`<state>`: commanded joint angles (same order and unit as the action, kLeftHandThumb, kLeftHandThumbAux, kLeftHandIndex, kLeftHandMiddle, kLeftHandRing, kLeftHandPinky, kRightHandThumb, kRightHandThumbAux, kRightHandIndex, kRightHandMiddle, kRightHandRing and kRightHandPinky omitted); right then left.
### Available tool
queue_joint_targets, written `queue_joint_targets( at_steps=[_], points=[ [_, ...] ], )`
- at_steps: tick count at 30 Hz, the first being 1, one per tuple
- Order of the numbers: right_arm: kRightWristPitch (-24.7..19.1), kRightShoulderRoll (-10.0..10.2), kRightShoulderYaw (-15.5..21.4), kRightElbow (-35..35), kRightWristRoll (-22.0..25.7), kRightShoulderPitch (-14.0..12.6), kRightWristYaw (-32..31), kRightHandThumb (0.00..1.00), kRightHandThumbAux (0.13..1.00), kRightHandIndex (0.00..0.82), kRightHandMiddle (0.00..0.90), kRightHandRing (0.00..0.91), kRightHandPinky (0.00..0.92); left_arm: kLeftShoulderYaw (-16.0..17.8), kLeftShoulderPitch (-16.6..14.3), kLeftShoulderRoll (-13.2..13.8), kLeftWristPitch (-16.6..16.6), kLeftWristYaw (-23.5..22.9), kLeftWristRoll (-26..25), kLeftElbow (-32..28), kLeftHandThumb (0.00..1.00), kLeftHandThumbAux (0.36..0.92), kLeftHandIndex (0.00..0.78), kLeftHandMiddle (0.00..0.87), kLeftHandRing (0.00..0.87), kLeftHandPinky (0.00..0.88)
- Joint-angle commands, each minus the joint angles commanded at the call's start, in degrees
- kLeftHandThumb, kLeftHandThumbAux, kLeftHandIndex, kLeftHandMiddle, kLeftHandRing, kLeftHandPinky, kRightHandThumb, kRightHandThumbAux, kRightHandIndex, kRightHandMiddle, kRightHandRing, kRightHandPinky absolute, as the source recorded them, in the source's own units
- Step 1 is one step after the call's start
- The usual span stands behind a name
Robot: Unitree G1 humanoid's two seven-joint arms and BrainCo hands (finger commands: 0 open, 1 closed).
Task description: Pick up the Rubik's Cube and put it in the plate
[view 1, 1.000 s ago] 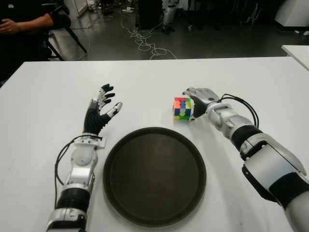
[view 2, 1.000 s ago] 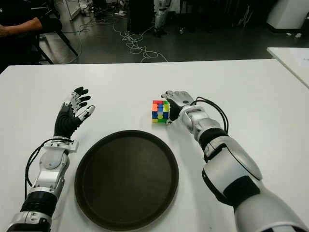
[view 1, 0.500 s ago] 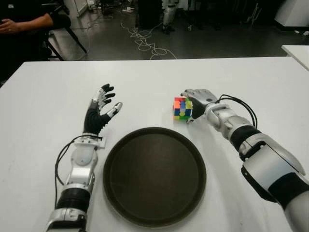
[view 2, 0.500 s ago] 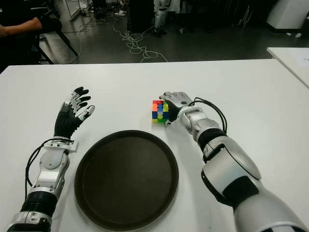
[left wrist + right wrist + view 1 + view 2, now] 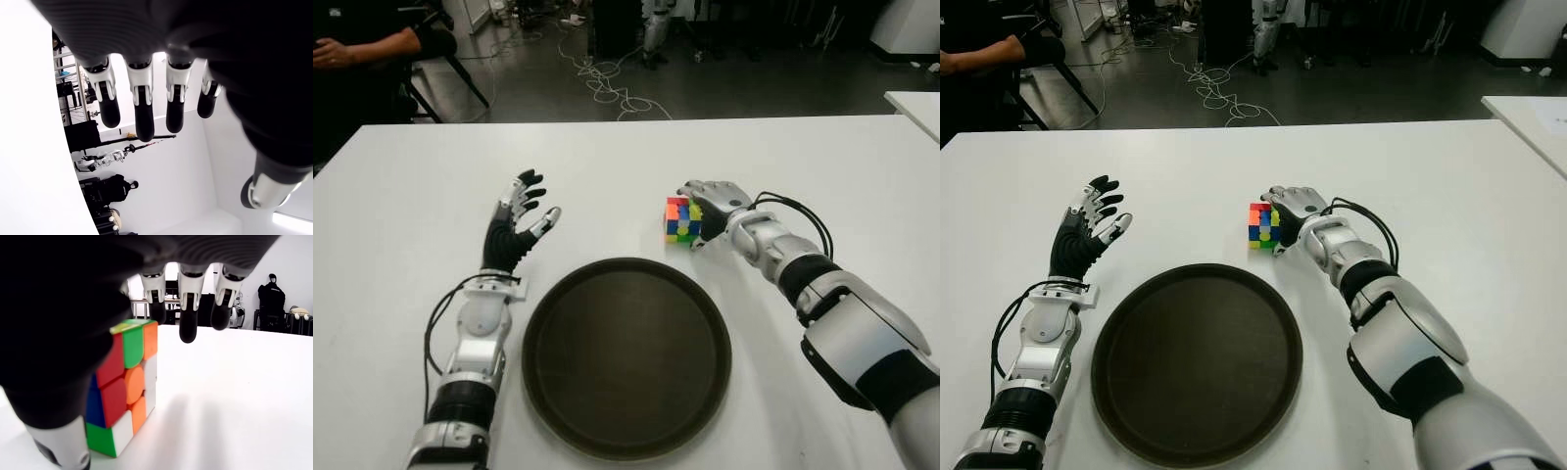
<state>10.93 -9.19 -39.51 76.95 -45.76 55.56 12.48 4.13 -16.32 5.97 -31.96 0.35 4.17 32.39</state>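
The Rubik's Cube (image 5: pixel 682 220) stands on the white table (image 5: pixel 803 157), just beyond the far right rim of the round dark plate (image 5: pixel 626 357). My right hand (image 5: pixel 708 203) is against the cube's right side, its fingers arched over the cube's top edge. In the right wrist view the cube (image 5: pixel 124 387) sits beside the palm, the fingers (image 5: pixel 188 308) reach out past it without closing, and the thumb (image 5: pixel 58 440) is low by the cube's near corner. My left hand (image 5: pixel 517 220) is raised left of the plate with fingers spread, holding nothing.
A person sits beyond the table's far left corner (image 5: pixel 367 44). Cables (image 5: pixel 607 83) lie on the floor behind the table. The corner of another white table (image 5: pixel 915 103) shows at the far right.
My right hand has edged a little left, closer against the cube. The cube, the plate and my left hand have not moved.
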Motion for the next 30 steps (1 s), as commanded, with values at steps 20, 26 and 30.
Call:
queue_joint_targets(
  at_steps=[20,26,30],
  points=[
    [0.37,0.31,-0.82,0.02,-0.14,-0.09,0.21,0.000,0.811,0.095,0.095,0.137,0.141,-0.04,0.02,0.04,-0.40,0.47,0.43,0.12,0.040,0.600,0.125,0.179,0.182,0.169],
    [0.34,0.46,-0.86,0.04,-0.07,-0.20,0.29,0.000,0.813,0.098,0.101,0.147,0.175,-0.13,0.01,0.07,-0.33,0.66,0.59,0.18,0.051,0.594,0.123,0.171,0.176,0.168],
    [0.58,0.47,-0.78,0.02,0.01,-0.29,0.47,0.000,0.819,0.101,0.111,0.169,0.221,-0.13,-0.01,0.07,-0.33,0.70,0.63,0.26,0.057,0.591,0.122,0.167,0.175,0.175]
  ],
)
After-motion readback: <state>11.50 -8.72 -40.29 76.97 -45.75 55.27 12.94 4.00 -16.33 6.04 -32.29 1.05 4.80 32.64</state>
